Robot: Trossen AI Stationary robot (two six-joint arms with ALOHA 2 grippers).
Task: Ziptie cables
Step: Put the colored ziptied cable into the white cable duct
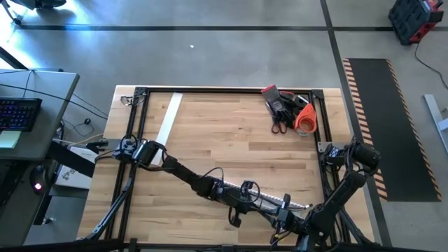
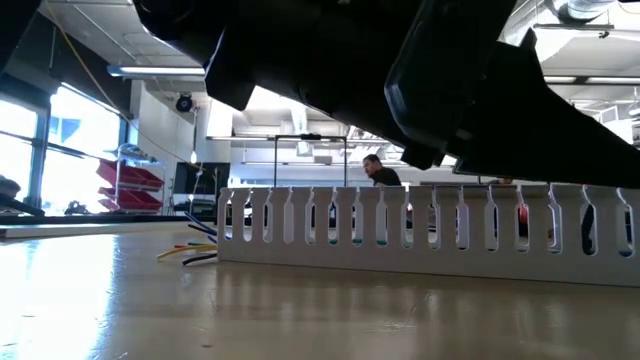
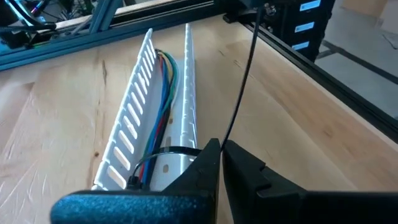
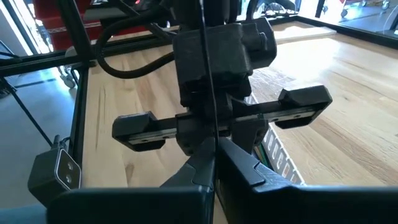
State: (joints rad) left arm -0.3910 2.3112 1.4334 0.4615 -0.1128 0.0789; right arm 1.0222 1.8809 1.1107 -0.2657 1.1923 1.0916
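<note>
Cables (image 3: 163,93) just beyond left hand (image 3: 219,163)

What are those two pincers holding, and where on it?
Both pinch one thin black plastic zip tie: the left pincer beside its loop around the coloured cables, the right pincer farther along its tail.

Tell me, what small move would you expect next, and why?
Probably a steady pull on the thin black zip tie strap. It already loops loosely around the coloured wires in the slotted white plastic channel, and the left gripper is shut on its tail; the right gripper looks shut on the strap too.
</note>
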